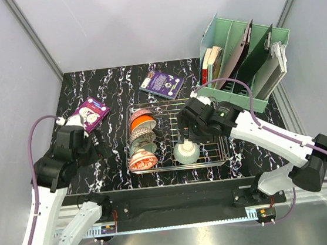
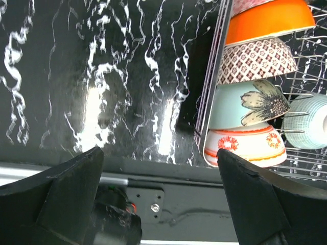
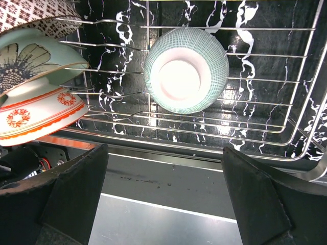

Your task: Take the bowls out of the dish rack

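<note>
TOP VIEW: Two robot arms flank a wire dish rack (image 1: 211, 152) at ctr of a black marbled table (image 1: 106, 84). A row of bowls (image 1: 142, 140) stands on edge along the rack's left side, its long axis running top to bottom in frame. A lone green bowl (image 1: 187, 153) sits bottom-up at the rack's lower middle. The right gripper (image 1: 184, 134) hangs over the rack just above that bowl in frame. The left gripper (image 1: 98, 149) is outside the rack at frame left, over bare table. A mint file holder (image 1: 245, 60) stands upper right.

LEFT WRIST: The left gripper (image 2: 158, 204) is spread wide w/ nothing btwn its fingers (image 2: 66, 194), only tabletop ahead. The row of bowls (image 2: 250, 102) fills the frame's right edge, behind the rack's side bars, so it lies off to one side of the jaws, not in line.

RIGHT WRIST: The right gripper (image 3: 163, 196) is also wide open and empty. The green bowl (image 3: 186, 70) lies dead ahead at upper ctr, foot ring toward the lens, w/in the span of the two fingers (image 3: 260, 199) but apart from them.

The right arm looks nearer and better lined up, so a straight reach onto the green bowl seems the likely next move. No bowl appears to be out of the rack yet.
</note>
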### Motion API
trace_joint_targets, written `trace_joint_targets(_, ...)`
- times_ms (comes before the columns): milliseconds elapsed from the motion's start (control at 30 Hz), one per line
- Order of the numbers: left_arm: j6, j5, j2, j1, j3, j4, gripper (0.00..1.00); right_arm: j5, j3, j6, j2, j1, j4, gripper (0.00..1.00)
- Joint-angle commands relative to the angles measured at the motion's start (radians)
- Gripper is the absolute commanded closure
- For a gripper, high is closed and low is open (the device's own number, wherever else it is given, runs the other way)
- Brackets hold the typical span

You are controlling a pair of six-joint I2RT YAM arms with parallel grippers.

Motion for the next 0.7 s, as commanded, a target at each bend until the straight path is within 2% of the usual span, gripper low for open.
trace_joint_targets(0,0.111,0.024,0.014,-0.033,0.043,0.082,0.04,-0.025,-0.031,0.015,-0.011,-0.004,0.052,0.00)
trace_joint_targets(200,0.119,-0.010,0.019,-0.062,0.009,0.129,0.03,-0.041,-0.036,0.012,0.041,-0.006,0.067,0.00)
trace_joint_targets(300,0.105,-0.056,0.115,-0.062,0.061,0.168,0.02,-0.027,-0.007,0.011,0.060,-0.004,0.069,0.00)
trace_joint_targets(433,0.133,-0.077,0.357,-0.064,0.257,0.220,0.01,0.001,0.053,-0.012,0.077,-0.006,0.066,0.00)
trace_joint_targets(533,0.141,-0.021,0.495,-0.067,0.392,0.278,0.01,0.038,0.107,-0.037,0.077,-0.015,0.051,0.00)
trace_joint_targets(667,0.183,0.029,0.615,-0.137,0.518,0.255,0.01,0.056,0.133,-0.063,0.029,-0.123,0.041,0.00)
